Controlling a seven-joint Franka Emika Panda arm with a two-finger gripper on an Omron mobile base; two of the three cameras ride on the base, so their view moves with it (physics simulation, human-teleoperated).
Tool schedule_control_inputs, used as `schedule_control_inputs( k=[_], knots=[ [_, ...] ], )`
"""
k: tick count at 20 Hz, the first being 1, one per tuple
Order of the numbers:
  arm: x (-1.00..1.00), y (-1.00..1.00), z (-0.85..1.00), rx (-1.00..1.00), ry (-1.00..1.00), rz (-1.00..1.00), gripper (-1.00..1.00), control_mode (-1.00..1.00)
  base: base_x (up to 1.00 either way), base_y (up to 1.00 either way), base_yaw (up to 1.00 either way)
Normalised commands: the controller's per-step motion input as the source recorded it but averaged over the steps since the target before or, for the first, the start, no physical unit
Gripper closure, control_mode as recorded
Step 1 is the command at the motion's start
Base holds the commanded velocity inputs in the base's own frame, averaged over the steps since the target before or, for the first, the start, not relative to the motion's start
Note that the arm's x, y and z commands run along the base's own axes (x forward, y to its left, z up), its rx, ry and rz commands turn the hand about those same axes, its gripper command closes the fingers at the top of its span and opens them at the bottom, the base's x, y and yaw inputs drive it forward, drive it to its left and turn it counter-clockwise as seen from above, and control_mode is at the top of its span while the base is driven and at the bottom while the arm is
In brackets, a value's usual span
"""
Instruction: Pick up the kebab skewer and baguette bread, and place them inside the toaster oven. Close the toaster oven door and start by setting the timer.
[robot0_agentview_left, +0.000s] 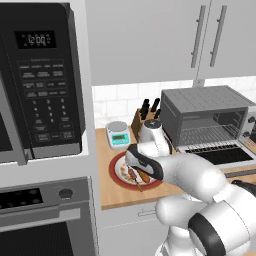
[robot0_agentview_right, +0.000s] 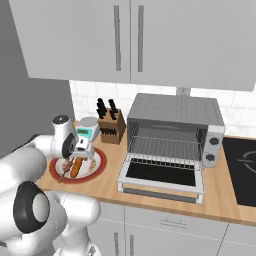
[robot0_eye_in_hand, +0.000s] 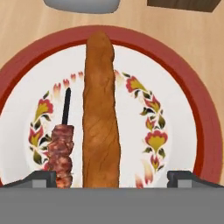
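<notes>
The gripper is held wide open and empty directly above the plate, its two fingertips set well apart on either side of the baguette. The baguette is laid lengthwise across the plate's middle, with the kebab skewer just beside it. The near ends of both are cut off at the bottom of the hand view. From the left base view the plate is largely covered by the arm. A kitchen scale and a knife block are found behind the plate. The toaster oven is seen to the right, its door folded down open, the wire rack exposed. A microwave is mounted at the far left.
</notes>
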Motion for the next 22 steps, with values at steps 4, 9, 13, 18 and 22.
schedule_control_inputs(
  k=[4, 9, 13, 18, 22],
  knots=[
    [0.26, 0.00, -0.39, 0.00, 0.01, -0.01, -1.00, -1.00, 0.00, 0.00, 0.00],
    [0.15, 0.00, -0.36, 0.00, 0.00, 0.00, -1.00, -1.00, 0.00, 0.00, 0.00],
    [0.12, 0.00, -0.31, 0.00, 0.00, 0.00, -1.00, -1.00, 0.00, 0.00, 0.00],
    [0.13, 0.00, -0.20, 0.00, 0.00, 0.00, -1.00, -1.00, 0.00, 0.00, 0.00],
    [0.00, 0.00, -0.22, 0.00, 0.00, 0.00, -1.00, -1.00, 0.00, 0.00, 0.00]
  ],
)
